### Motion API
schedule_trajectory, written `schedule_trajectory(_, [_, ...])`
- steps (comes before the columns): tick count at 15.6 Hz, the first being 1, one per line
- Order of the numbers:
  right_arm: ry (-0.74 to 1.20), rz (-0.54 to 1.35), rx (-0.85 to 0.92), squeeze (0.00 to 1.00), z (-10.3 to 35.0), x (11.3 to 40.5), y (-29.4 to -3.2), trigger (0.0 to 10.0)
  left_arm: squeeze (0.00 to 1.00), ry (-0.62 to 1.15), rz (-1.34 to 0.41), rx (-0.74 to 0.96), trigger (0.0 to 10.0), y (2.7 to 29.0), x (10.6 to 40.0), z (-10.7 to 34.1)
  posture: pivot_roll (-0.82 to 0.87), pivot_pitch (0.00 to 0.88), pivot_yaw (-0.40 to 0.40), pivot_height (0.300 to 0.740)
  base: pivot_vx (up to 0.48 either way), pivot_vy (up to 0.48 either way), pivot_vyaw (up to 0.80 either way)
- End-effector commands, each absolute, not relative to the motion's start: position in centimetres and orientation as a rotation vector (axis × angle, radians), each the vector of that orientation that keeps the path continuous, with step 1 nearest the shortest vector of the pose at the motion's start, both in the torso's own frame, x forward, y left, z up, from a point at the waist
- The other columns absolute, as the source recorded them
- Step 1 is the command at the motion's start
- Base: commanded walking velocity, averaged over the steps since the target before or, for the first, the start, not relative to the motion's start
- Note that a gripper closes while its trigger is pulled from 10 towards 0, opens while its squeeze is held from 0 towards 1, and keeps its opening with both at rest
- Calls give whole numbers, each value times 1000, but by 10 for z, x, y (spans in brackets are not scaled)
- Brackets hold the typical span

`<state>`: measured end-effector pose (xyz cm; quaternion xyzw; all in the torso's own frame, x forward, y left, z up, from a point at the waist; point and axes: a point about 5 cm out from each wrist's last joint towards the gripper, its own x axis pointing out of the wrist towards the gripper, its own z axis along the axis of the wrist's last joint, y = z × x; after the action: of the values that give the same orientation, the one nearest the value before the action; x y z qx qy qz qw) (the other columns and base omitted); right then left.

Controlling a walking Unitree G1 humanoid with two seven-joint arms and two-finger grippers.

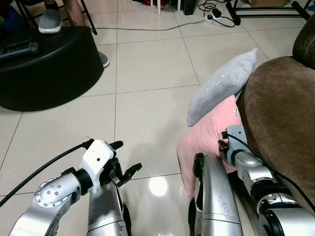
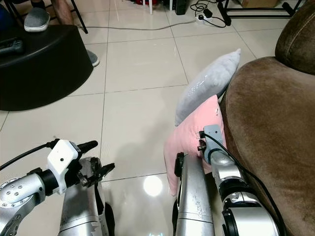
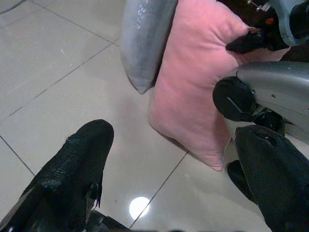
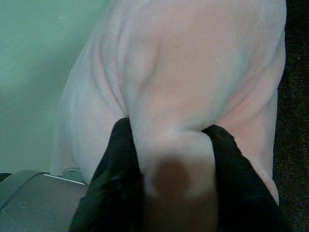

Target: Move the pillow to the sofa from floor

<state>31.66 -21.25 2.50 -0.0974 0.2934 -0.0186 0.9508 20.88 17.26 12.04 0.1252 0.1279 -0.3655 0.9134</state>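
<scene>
Pink pillow (image 1: 206,140) propped on its corner on the tile floor (image 1: 142,88), leaning right against the front of the brown sofa (image 1: 280,113). Grey pillow (image 1: 221,83) stacked against the same sofa edge, standing on the floor behind the pink one and touching it. So, not on the seat yet, still down at floor level beside the sofa.

Right gripper (image 4: 166,159) already pinched on a fold of the pink pillow, sofa side, both black fingers (image 4: 116,159) squeezed into the fabric with a thick bunch of pillow between them. Left gripper (image 1: 122,167) well away from the sofa, hovering over bare tile, fingers spread apart and holding nothing.

Risk-wise, pretty thick grab tbh. Not just a pinch of cover, the stuffing too, but could still slip out once lifted. Also could knock the grey pillow over, since it's right behind the pink one. Could also snag on the sofa front if dragged up instead of lifted clear.

Black round table (image 1: 44,69) far from the sofa, with a person's shoe (image 1: 50,20) behind it.
</scene>
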Motion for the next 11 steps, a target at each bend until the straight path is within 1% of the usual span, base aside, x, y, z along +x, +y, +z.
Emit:
schedule_trajectory(1, [617,-28,-194,0,20,314,-208,0,659,279,-751,271,10000,174,208,117,25,133,41,438,0,0,0])
schedule_trajectory(7, [551,16,-145,0,24,318,-196,0,663,266,-734,285,10000,175,214,115,15,84,42,438,0,0,0])
schedule_trajectory(9, [516,36,-114,0,22,314,-189,0,663,234,-674,291,10000,177,218,116,13,57,40,438,0,0,0])
schedule_trajectory(11, [424,80,-71,0,28,307,-186,0,663,188,-563,308,10000,186,222,121,10,29,35,438,0,0,0])
